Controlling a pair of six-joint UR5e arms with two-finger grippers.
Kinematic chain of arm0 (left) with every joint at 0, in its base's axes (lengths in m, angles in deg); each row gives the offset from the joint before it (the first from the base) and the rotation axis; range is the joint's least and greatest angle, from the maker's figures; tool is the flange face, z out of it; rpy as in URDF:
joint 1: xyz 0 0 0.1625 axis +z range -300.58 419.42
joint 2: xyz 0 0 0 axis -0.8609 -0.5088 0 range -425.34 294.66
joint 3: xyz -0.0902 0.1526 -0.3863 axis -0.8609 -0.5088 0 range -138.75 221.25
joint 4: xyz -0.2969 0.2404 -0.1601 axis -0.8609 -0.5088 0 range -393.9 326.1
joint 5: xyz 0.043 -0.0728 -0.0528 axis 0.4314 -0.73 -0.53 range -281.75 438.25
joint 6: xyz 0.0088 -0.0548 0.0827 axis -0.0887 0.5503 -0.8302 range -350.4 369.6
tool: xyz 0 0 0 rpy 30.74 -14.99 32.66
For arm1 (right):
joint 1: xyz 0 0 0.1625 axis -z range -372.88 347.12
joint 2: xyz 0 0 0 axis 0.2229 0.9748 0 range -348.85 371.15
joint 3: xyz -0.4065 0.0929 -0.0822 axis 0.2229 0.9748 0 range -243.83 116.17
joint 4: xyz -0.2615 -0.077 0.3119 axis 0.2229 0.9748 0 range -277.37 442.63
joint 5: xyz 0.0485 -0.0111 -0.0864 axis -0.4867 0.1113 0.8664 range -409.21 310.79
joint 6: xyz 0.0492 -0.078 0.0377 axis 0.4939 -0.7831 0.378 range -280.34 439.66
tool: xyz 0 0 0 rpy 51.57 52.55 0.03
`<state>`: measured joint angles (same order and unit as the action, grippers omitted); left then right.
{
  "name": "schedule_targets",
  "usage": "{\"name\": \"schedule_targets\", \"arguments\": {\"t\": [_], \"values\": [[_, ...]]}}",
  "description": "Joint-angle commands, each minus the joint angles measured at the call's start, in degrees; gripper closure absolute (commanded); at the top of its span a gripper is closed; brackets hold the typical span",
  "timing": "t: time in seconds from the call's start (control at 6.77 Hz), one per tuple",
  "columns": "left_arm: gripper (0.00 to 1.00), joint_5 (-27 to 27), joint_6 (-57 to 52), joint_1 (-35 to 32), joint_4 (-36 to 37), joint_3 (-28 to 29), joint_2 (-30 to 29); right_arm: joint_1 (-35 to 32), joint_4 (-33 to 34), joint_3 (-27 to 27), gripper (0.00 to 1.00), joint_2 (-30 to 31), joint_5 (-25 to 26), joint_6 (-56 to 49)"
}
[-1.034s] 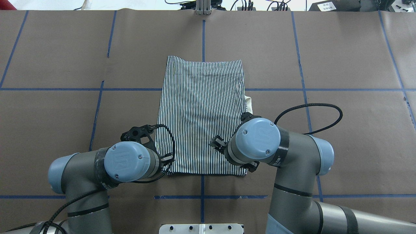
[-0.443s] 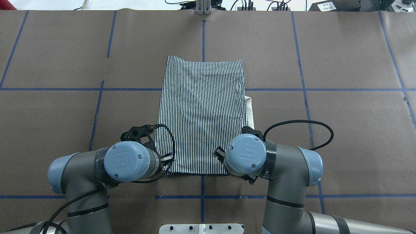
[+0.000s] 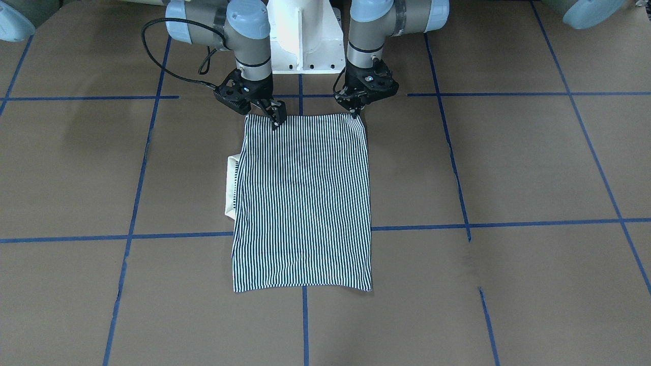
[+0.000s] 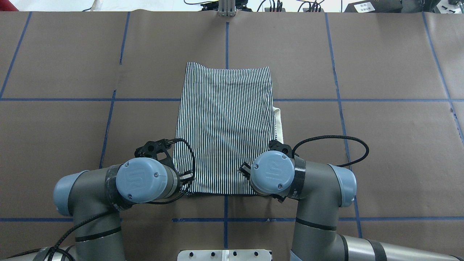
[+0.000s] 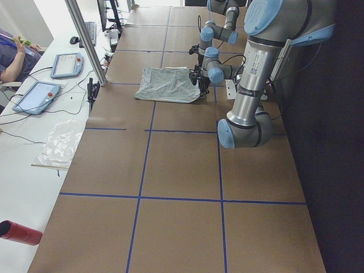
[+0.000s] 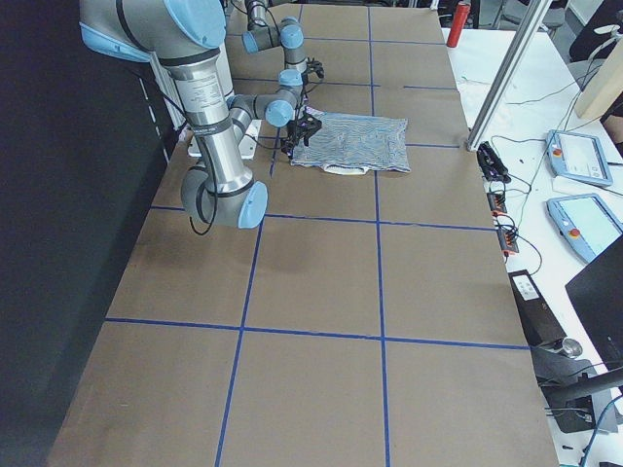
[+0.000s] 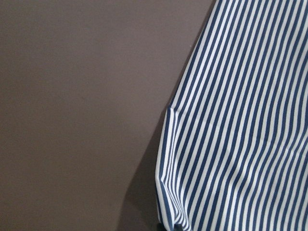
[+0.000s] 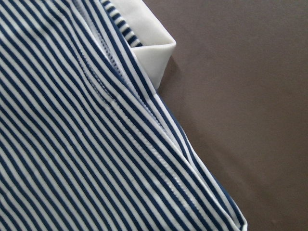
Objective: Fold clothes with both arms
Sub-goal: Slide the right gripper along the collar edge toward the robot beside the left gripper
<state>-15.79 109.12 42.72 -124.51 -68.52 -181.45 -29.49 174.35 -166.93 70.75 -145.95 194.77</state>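
The striped polo shirt lies flat on the worktop, already folded into a long narrow rectangle. Its cream collar sticks out along the edge on the robot's right side. Both arms stand at the short edge nearest the robot's base, one at each corner.

The left pincer appears pressed together on its corner: in the left wrist view the cloth rises in a small tent with a shadow under it. The right pincer sits on the other corner, but its fingers are still spread, not yet pinching.

We judge that the step in hand is to take both near corners and carry them over to the far edge. To do it well, we should:

- make sure that the right side catches all the layers, because several edges are stacked there
- lift both corners to the same height
- move both arms together, so the stripes stay straight and the collar is not pulled out further
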Motion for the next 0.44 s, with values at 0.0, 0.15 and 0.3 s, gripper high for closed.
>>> {"name": "schedule_targets", "arguments": {"t": [0.0,0.15,0.3], "values": [[1.0,0.0,0.1,0.0,0.0,0.0,0.0,-0.2,-2.2,1.3,0.0,0.0,0.3,-0.5],[1.0,-0.1,0.1,0.0,0.0,0.0,0.0,-0.4,-2.2,1.3,0.0,0.0,0.3,-0.6],[1.0,-0.1,0.1,0.0,0.0,0.0,0.0,-0.5,-2.1,1.4,0.0,0.2,0.2,-0.6]]}}
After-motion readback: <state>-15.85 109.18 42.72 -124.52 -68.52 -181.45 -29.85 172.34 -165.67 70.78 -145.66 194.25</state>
